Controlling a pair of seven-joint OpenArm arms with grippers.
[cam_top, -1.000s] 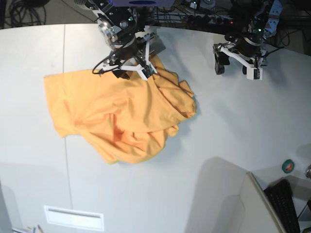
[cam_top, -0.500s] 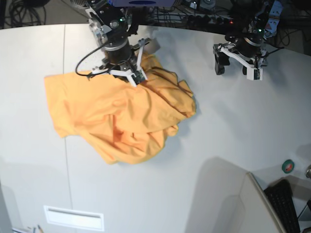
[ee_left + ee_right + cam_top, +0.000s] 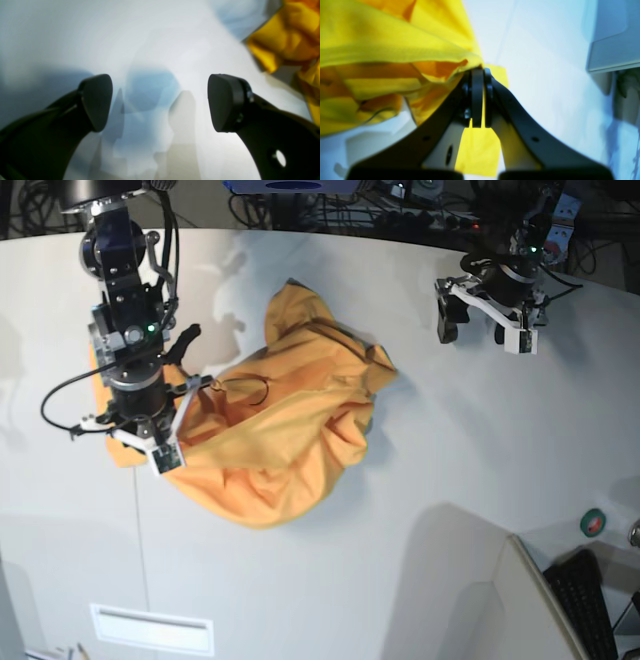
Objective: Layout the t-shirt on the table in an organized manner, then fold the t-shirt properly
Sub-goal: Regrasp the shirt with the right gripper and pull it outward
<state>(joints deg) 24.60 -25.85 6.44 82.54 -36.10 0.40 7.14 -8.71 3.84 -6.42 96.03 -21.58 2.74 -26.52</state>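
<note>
Right claw point(image 3: 478, 100) is clamped on an edge of the t-shirt point(image 3: 285, 425), which lies bunched on the worktop point(image 3: 450, 480) beside it; left claw point(image 3: 160, 102) hangs apart, jaws spread, over bare worktop

Your right hand point(image 3: 150, 448) is clamped tight, its fingers point(image 3: 478, 97) pressed together with a fold of yellow cloth pinched between them; the arm reaches low, pointing down. Your left hand point(image 3: 482, 328) hangs apart, fingers point(image 3: 96, 100) spread wide, gripping nothing.
</note>
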